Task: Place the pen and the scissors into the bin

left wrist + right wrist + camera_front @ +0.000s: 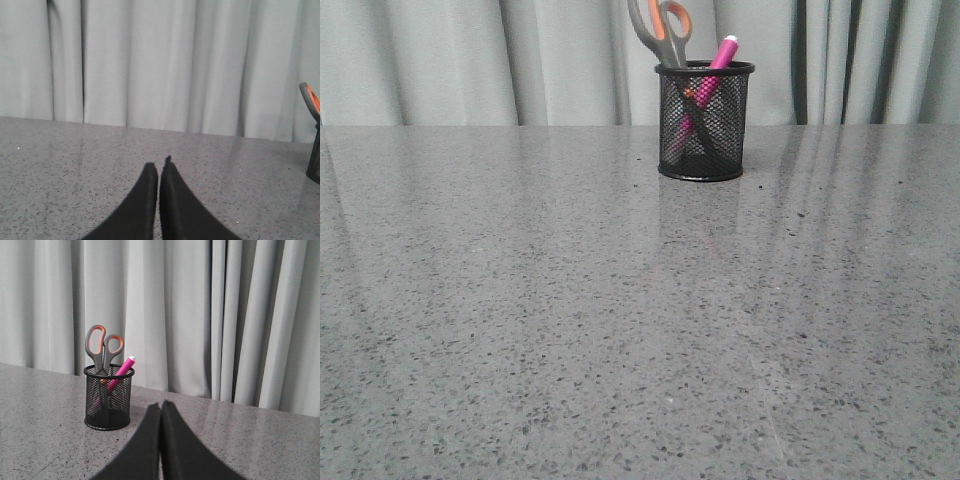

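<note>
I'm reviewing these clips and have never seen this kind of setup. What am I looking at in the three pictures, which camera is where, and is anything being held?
This is a two-armed robot at a grey speckled table, with pale curtains behind. The front view looks forward over the table; neither arm shows in it. The other two pictures come from cameras on each wrist. The dark pointed shapes low in them are the gripper fingers: the left gripper and the right gripper. Both are shut, fingers pressed together, holding nothing.

On the table stands the bin, a black mesh cup. The scissors stand in it handles up, and the pen leans in it, its top above the rim. So both items are already in the bin.
</note>
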Robot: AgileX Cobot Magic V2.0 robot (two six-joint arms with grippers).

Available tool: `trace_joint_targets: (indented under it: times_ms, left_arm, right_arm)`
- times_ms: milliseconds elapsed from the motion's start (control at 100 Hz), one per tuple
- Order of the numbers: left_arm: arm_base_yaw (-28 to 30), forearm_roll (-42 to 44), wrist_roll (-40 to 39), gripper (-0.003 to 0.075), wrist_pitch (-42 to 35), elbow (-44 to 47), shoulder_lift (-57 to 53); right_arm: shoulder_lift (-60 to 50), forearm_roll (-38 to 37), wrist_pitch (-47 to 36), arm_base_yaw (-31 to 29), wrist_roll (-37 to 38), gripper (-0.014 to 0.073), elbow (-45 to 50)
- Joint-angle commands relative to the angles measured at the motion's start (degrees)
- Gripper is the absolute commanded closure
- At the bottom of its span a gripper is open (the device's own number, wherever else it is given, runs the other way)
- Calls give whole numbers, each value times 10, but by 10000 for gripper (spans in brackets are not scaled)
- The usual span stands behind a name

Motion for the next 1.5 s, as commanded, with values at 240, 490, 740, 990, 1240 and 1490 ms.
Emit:
trace_joint_targets:
  times_ms: [240,490,740,990,1240,1490]
  left_arm:
    - [1,-12,0,739,-16,-15,-14]
    - [1,416,-403,739,-59,-17,-12]
    - [-17,811,-764,739,-99,13,-12]
    - [-39,819,-767,739,-121,66,-19]
    - [-39,850,-768,739,-125,66,-19]
    - [-39,849,-768,739,-108,66,-19]
  right_arm:
    - [4,-7,-37,-3,-5,670,-15]
    - [4,-7,-37,-3,-5,670,-15]
    - [4,-7,-37,-3,-5,670,-15]
    - [4,-7,-37,-3,-5,670,-15]
    - [4,-7,-39,-3,-5,670,-15]
    - [4,-7,-39,-3,-5,670,-15]
